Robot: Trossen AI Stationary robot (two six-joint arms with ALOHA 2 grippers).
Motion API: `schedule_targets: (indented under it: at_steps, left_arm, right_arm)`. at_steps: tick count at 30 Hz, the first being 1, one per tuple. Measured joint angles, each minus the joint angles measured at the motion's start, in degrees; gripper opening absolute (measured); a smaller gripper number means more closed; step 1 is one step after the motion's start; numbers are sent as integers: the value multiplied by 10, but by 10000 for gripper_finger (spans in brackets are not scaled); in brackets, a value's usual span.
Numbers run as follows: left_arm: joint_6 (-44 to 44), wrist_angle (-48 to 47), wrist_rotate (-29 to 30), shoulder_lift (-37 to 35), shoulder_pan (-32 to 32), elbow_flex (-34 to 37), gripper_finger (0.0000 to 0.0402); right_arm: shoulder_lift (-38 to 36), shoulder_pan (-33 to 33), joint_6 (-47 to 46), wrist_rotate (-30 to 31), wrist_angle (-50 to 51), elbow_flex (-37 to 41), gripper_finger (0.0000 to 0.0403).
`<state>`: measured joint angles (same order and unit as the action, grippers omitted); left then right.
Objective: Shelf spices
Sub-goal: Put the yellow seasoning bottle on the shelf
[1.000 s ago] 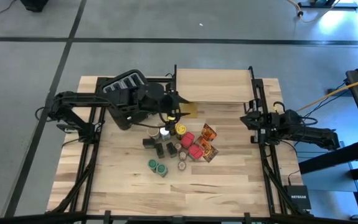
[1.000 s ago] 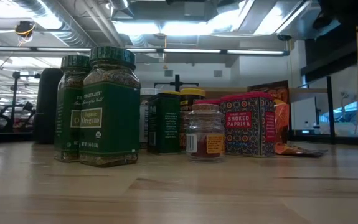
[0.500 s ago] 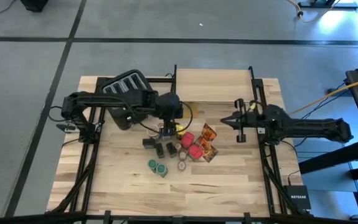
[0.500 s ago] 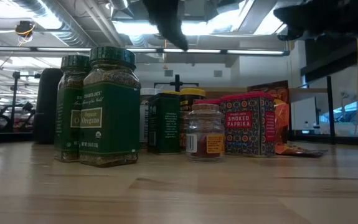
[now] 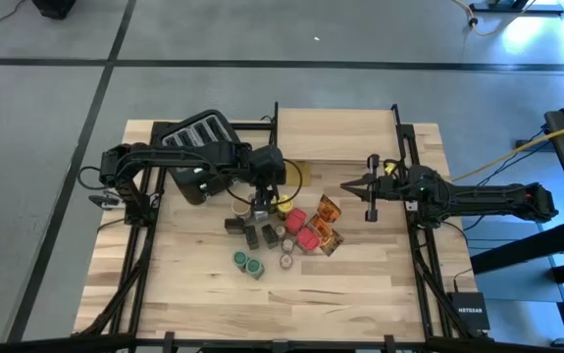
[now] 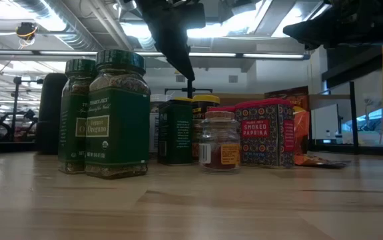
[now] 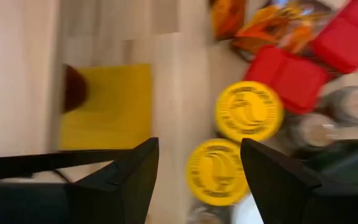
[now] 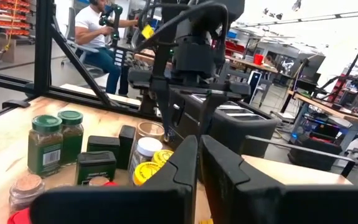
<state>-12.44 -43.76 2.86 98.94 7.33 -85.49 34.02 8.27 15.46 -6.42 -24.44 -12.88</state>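
The spices stand in a cluster mid-table: yellow-lidded jars (image 5: 283, 204), red tins (image 5: 302, 226), foil packets (image 5: 328, 222), dark tins (image 5: 250, 233) and green-lidded jars (image 5: 248, 262). The shelf (image 5: 335, 135) stands at the far edge. My left gripper (image 5: 263, 199) hangs open, slanting down over the cluster's far side. In its wrist view the fingers (image 7: 129, 174) flank a yellow lid (image 7: 217, 171) from above without touching it. My right gripper (image 5: 345, 186) is shut, level and pointing toward the table's left, above the bare wood beside the foil packets.
A black toaster (image 5: 195, 132) stands at the far left, beside my left arm. A flat yellow piece (image 7: 107, 106) lies by the shelf's near edge. Bare tabletop (image 5: 203, 304) stretches along the near side. A person sits in the room beyond the table (image 8: 101, 31).
My left gripper has come down from beside the shelf toward the yellow-lidded jars, tipping from nearly level to steeply downward. My right gripper has swung out from its folded place at the table's right side toward the left, over the table.
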Motion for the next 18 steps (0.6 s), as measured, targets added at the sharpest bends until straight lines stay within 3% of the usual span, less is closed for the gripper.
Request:
schedule_targets:
  at_steps: [18]
  left_arm:
    - [68,-31,-34,51,7,0,222]
  right_arm:
    - [0,0,-21,-7,11,0,26]
